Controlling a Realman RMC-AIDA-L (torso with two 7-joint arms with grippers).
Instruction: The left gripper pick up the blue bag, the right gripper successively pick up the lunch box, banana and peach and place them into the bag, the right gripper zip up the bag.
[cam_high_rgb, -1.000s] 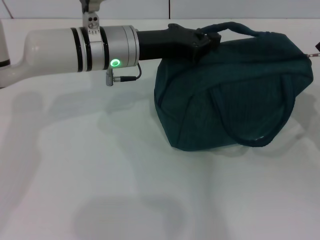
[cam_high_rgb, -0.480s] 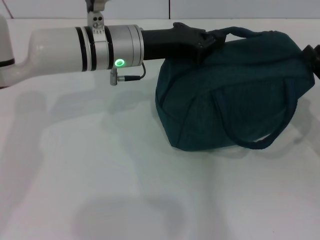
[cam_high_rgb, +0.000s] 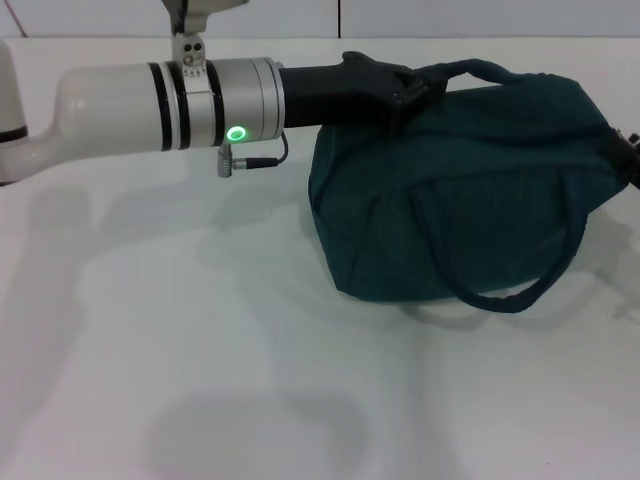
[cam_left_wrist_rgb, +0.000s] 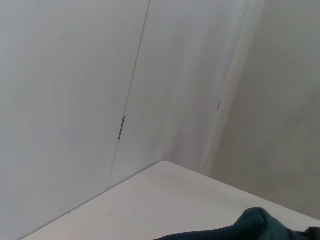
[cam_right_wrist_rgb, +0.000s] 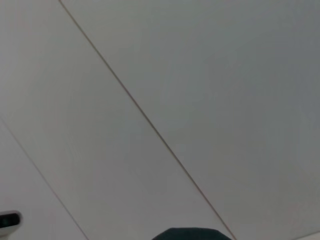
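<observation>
1. One blue bag (cam_high_rgb: 470, 190) sits on the white table (cam_high_rgb: 200, 380), filling the right half of the head view from mid-height up to near the top edge; its top looks closed and one strap (cam_high_rgb: 520, 290) loops down its front side to the tabletop
2. Reaching in from the left edge of the head view, the left arm (cam_high_rgb: 160, 105) lies level across the upper part of the frame, a green light (cam_high_rgb: 236, 133) glowing on its wrist ring
3. At the arm's end, the left gripper (cam_high_rgb: 425, 82) meets the bag's upper left corner, right where the top handle (cam_high_rgb: 480, 68) begins; it appears clamped on that handle, though the fingers are mostly hidden by the black housing
4. A small dark part of the right gripper (cam_high_rgb: 630, 155) shows at the right edge of the head view, touching or just beside the bag's right end; I cannot tell whether its fingers are spread or closed
5. The left wrist view shows pale wall panels, a table corner and a bit of blue fabric (cam_left_wrist_rgb: 250, 227) at the bottom right
6. The right wrist view shows mostly wall, with a dark sliver at the bottom edge
</observation>
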